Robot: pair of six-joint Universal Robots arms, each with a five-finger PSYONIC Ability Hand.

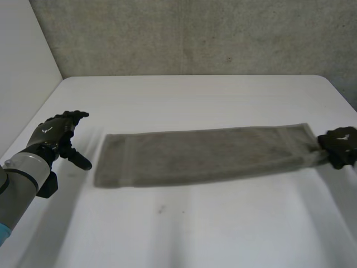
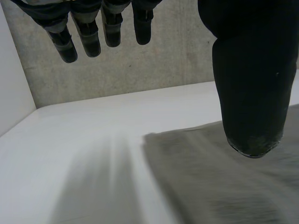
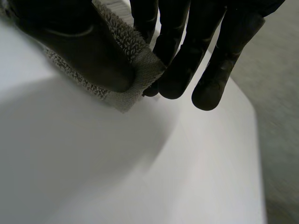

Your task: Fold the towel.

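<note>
Across the middle of the white table point(image 1: 184, 229) a grey towel point(image 1: 201, 153) lies stretched out flat as a long, narrow strip, its length running from the robot's left side to its right. At the right end the cloth narrows and bunches where it runs into the right hand point(image 1: 341, 146), which sits near the table's right edge. In the right wrist view this hand is grasping the towel: the thumb point(image 3: 70, 37) presses a corner of the looped cloth point(image 3: 140, 58) against the fingers point(image 3: 187, 56), so the corner is pinched between them, with bare table under the palm. The left hand point(image 1: 56, 134) is over the table's left side, just beside the towel's left end but apart from it, with bare table between them. It is released and holds nothing. In the left wrist view its fingers point(image 2: 91, 37) hang relaxed and spread away from the thumb point(image 2: 250, 70), and the towel's left end point(image 2: 219, 186) lies on the table below the thumb tip, not touched by it. The left arm point(image 1: 22, 178), grey with a light-blue cap, comes in low at the near left corner. Behind the table stands a rough grey concrete wall point(image 1: 195, 33).
</note>
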